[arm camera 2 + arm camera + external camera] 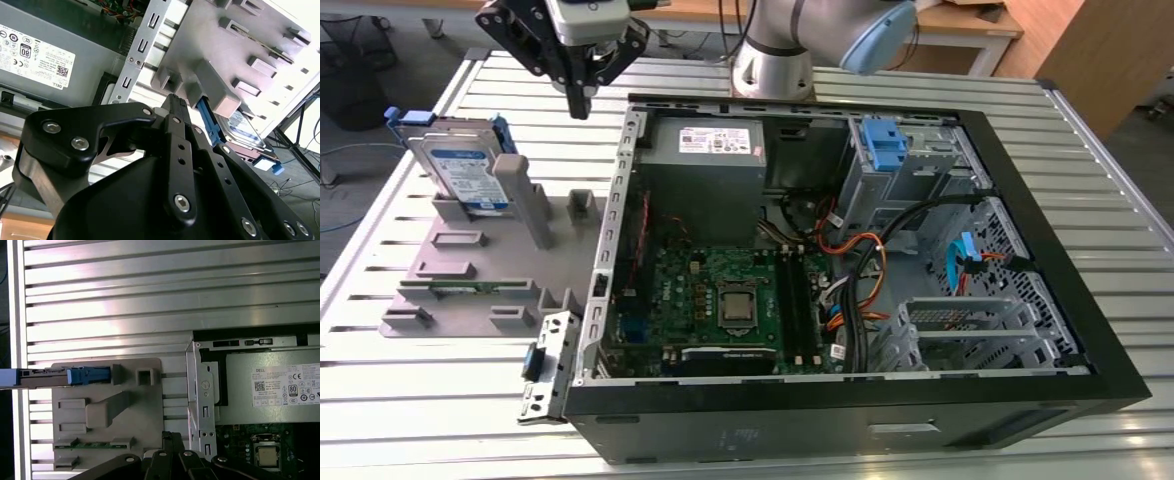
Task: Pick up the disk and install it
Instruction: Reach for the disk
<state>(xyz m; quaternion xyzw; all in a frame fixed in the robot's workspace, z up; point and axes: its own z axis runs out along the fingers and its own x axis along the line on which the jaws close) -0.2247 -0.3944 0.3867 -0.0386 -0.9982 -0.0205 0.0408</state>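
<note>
Pincer hung clenched and empty above the slatted surface, apart from the disk propped upright in its grey holder.

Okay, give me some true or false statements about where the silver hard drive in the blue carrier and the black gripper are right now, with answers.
1. The disk, a flat silver hard drive in a blue plastic carrier, stands on edge in the grey plastic fixture, outside the case. True.
2. The black gripper is clamped on the disk. False: it hangs above the slatted metal table, apart from the disk, shut on nothing.
3. The black computer case lies open, its green motherboard exposed. True.
4. The grey power-supply box sits on the fixture. False: it sits inside the case.
</note>
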